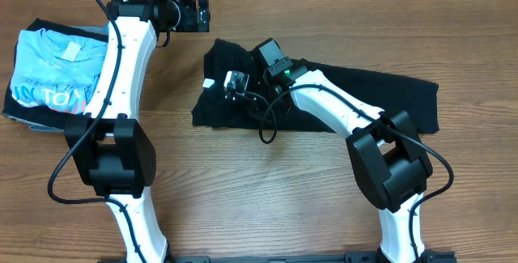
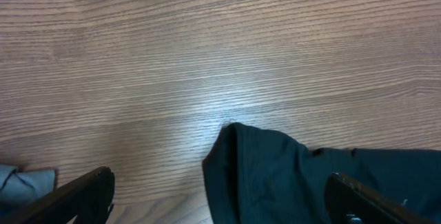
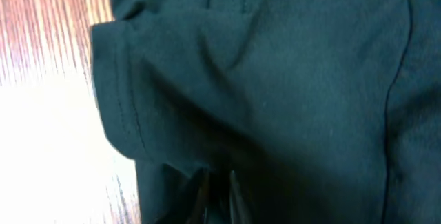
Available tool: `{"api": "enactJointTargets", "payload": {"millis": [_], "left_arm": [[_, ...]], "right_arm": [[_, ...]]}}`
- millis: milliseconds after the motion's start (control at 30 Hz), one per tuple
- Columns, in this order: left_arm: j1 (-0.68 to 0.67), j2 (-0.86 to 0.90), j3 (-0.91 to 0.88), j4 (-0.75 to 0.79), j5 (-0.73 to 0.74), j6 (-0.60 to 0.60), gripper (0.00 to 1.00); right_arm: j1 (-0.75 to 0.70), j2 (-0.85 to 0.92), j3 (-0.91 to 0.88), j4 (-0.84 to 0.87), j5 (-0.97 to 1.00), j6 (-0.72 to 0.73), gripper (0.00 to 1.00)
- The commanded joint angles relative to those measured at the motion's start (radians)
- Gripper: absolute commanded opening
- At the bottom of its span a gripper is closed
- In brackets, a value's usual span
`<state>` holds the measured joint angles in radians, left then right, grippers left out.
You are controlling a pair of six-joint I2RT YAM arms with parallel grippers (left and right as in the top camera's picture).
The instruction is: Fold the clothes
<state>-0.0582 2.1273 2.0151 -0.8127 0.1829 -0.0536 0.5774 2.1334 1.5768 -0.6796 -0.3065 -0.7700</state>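
Roughly flat, black T-shirt (image 1: pixel 405 93) long axis runs left-right.

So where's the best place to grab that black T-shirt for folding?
Probably the sleeve hem of the black T-shirt, pinched from above, coming in from the bare table beside it. The stitched edge lies flat and exposed against the wood, so it makes a firm, easy-to-find rim.
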Motion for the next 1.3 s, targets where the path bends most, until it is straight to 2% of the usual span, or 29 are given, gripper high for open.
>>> {"api": "enactJointTargets", "payload": {"millis": [0, 333, 600, 767, 933, 1267], "left_arm": [[-0.002, -0.010, 0.010, 0.001, 0.008, -0.018, 1.00], [-0.002, -0.010, 0.010, 0.001, 0.008, -0.018, 1.00], [-0.002, -0.010, 0.010, 0.001, 0.008, -0.018, 1.00], [-0.002, -0.010, 0.010, 0.001, 0.008, -0.018, 1.00], [-0.002, -0.010, 0.010, 0.001, 0.008, -0.018, 1.00], [-0.002, -0.010, 0.010, 0.001, 0.008, -0.018, 1.00]], "right_arm": [[0.001, 0.005, 0.018, 0.005, 0.000, 0.007, 0.06], [0.000, -0.094, 0.059, 0.003, 0.052, 0.023, 0.04], [0.000, -0.161, 0.059, -0.042, 0.205, 0.045, 0.04], [0.000, -0.168, 0.059, -0.057, 0.197, 0.045, 0.04], [0.000, -0.167, 0.059, -0.069, 0.101, 0.045, 0.04], [-0.021, -0.162, 0.059, -0.006, 0.166, 0.117, 0.04]]}}
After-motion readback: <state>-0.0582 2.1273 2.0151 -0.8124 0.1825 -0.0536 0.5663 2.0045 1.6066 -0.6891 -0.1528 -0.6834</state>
